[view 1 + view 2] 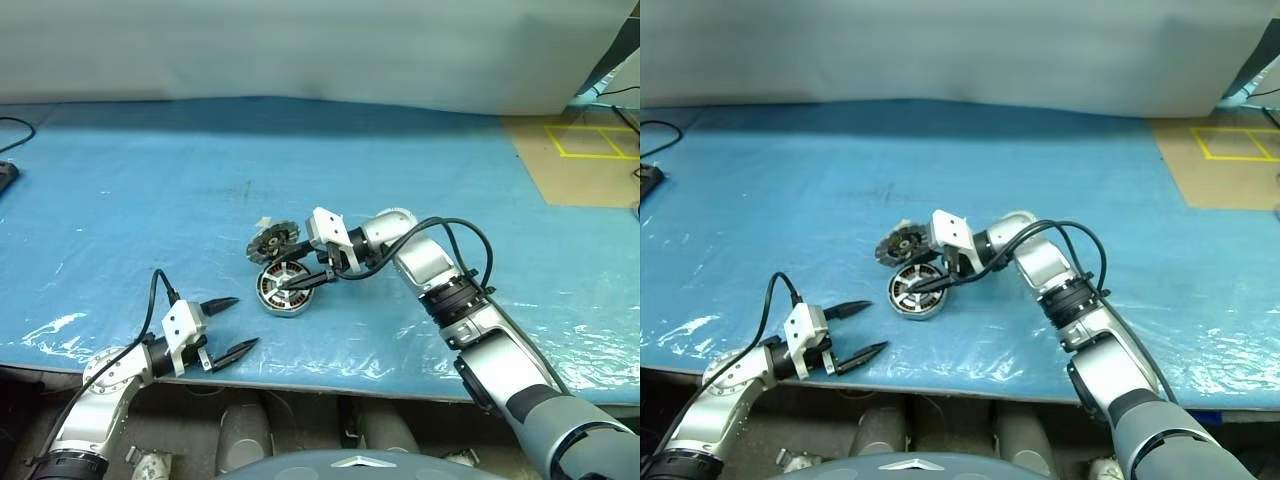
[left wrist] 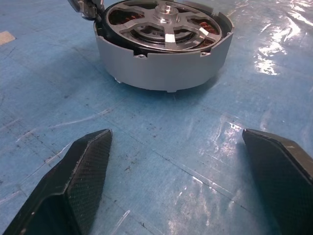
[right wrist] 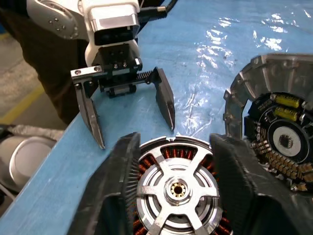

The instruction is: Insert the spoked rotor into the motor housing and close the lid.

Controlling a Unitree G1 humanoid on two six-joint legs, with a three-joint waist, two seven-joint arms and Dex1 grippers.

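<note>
Item: rotor point(image 3: 177, 188). Black rim, silver spokes and hub. Centre of the head views, low centre of the right wrist view. Appears seated inside the housing point(image 2: 161, 63), copper windings visible between the spokes.

Item: housing. Squat round part on the blue tabletop point(image 1: 150, 200), centre of frame, near the front edge.

Item: lid point(image 1: 273, 241). Ribbed silver disc, dark circuit face showing; propped tilted just behind and upper left of the housing, its lower edge at or very near the housing rim. Not yet fitted.

Item: right hand point(image 3: 175, 161). Reaches in from the right; fingers point(image 3: 117, 186) hover above the parts, one over the rotor's face, the other by the lid. They do not pinch the rotor.

Item: left hand point(image 1: 228, 326). Lower left of frame, released, fingers spread wide, grasping nothing, well apart from the parts.

Risks, as judged: a rotor sitting slightly cocked would stop the lid closing flush. Withdrawing the right hand carelessly could knock the leaning lid flat. The glossy plastic sheet may let the unbraced housing slide when pressed.
</note>
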